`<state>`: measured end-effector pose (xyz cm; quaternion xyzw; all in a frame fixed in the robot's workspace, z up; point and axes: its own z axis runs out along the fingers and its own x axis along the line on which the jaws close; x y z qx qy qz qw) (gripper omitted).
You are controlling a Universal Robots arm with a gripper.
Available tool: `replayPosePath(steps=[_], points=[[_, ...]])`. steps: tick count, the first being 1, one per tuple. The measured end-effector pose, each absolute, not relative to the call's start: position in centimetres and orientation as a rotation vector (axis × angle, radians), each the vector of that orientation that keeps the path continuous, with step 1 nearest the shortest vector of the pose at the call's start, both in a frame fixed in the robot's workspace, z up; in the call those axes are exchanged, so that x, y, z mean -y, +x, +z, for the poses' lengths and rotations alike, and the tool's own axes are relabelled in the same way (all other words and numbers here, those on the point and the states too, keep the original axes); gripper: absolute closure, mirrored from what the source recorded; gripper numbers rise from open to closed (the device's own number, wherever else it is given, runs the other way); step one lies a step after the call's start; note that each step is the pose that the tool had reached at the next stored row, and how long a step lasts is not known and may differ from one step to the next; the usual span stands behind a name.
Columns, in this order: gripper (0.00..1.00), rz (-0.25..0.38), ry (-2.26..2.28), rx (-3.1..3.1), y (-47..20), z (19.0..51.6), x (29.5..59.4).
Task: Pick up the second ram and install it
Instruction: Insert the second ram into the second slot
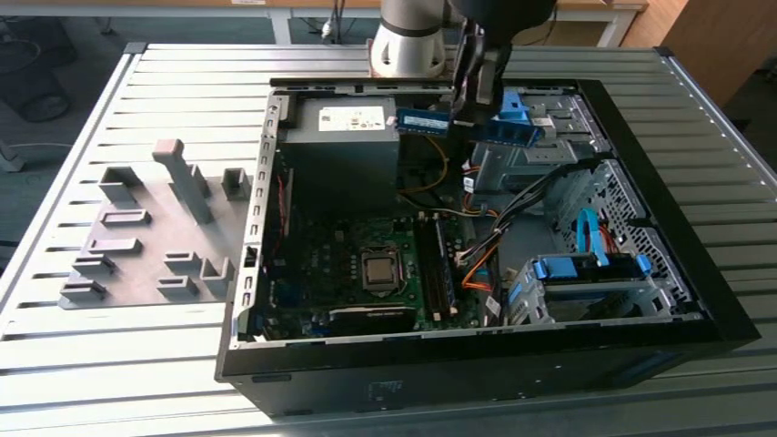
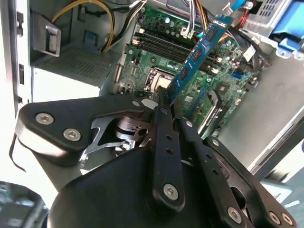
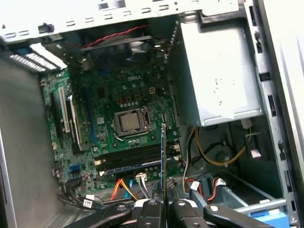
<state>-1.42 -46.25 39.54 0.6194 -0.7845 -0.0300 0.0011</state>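
The gripper is clenched on the second ram, holding it in open air above the open computer case, clear of its walls. In the exterior view its long axis runs level, pointing toward that view's left, just right of the power supply; the motherboard lies below.

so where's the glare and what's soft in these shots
In the first wrist view the case wall is washed out pale and the ram is seen edge-on as a thin line; in the second wrist view the gripper looms large and soft up close, while the motherboard is crisp; in the exterior view light is even and the case interior shadowed.
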Motion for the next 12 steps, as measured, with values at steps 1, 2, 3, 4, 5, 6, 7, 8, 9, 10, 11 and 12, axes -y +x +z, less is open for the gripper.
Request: replayPosePath(steps=[1, 2, 3, 4, 5, 6, 7, 8, 9, 10, 11, 12], points=[[0.86, -0.094, 1.926, 2.478, -1.42, 39.51, 46.25], [0.86, -0.094, 1.907, 2.493, -1.42, 39.48, 46.25], [0.86, -0.094, 1.891, 2.506, -1.42, 39.45, 46.25], [0.86, -0.094, 1.875, 2.518, -1.42, 39.42, 46.25], [0.86, -0.094, 1.860, 2.530, -1.42, 39.40, 46.25], [0.86, -0.094, 1.844, 2.542, -1.42, 39.37, 46.25], [0.86, -0.094, 1.828, 2.554, -1.42, 39.35, 46.25], [0.86, -0.094, 1.812, 2.566, -1.42, 39.33, 46.25], [0.86, -0.094, 1.795, 2.578, -1.42, 39.30, 46.25], [0.86, -0.095, 1.780, 2.589, -1.42, 39.28, 46.25], [0.86, -0.094, 1.762, 2.601, -1.42, 39.25, 46.25], [0.86, -0.094, 1.746, 2.613, -1.42, 39.23, 46.25]])
